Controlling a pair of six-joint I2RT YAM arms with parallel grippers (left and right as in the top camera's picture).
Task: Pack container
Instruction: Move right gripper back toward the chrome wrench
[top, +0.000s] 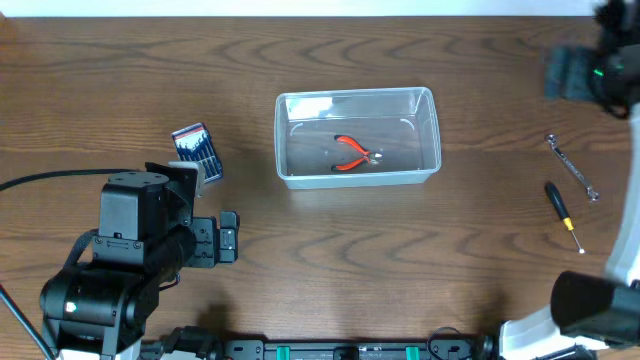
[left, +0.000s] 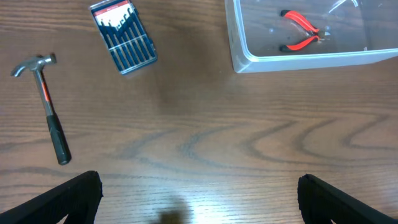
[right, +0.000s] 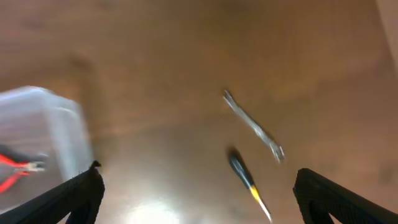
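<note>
The container (top: 360, 178), a clear plastic bin, stands open near the middle of the table, somewhat toward the far edge, with red-handled pliers (top: 353, 153) lying inside. It is judged light, thin-walled and somewhat flexible. Its smooth sides are likely to slip, and a push could slide it across the table. The thick rim is the soundest hold, pinched over one wall, since the body looks too wide to span. Other tools lie outside it: drill-bit case (top: 195, 150) and hammer (left: 45, 106) toward the left edge, wrench (top: 571, 167) and screwdriver (top: 562, 214) near the right edge. The left gripper (left: 199, 202) has its jaws wide apart, holding nothing. The right gripper (right: 199, 199) is likewise spread and empty, though that view is blurred.
</note>
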